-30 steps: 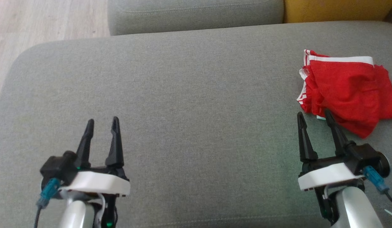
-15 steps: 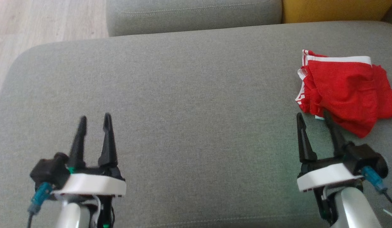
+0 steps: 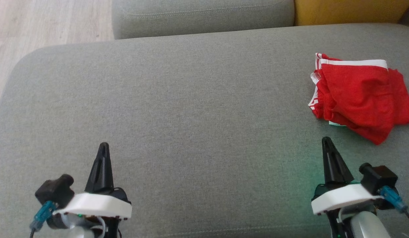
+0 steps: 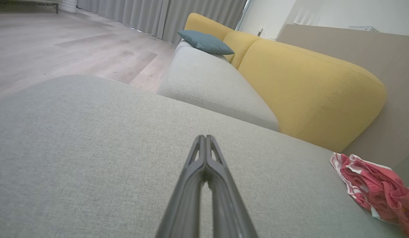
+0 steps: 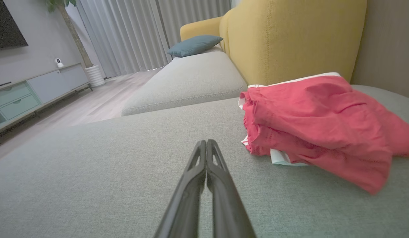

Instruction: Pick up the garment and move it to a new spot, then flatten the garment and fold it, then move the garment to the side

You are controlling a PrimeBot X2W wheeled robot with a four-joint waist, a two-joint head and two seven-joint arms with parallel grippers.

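Note:
The garment (image 3: 359,96) is a pair of red shorts with a white striped waistband, lying folded at the far right of the grey sofa seat (image 3: 197,109). It also appears in the right wrist view (image 5: 320,122) and, small, in the left wrist view (image 4: 373,188). My right gripper (image 3: 327,142) is shut and empty, a short way in front of the garment's near left corner, not touching it. Over bare cushion at the lower left, my left gripper (image 3: 104,146) is shut too, its fingers (image 4: 204,172) pressed together with nothing between them.
A second grey seat cushion (image 3: 201,16) adjoins the far edge, with a yellow backrest (image 3: 349,11) to its right. Wooden floor (image 3: 42,23) lies past the seat's left end. A teal pillow (image 5: 194,45) rests further along the sofa.
Both grippers have gone from open to shut, empty. Both have drawn back toward me; the right one has come away from the garment's near edge. The garment has not moved.

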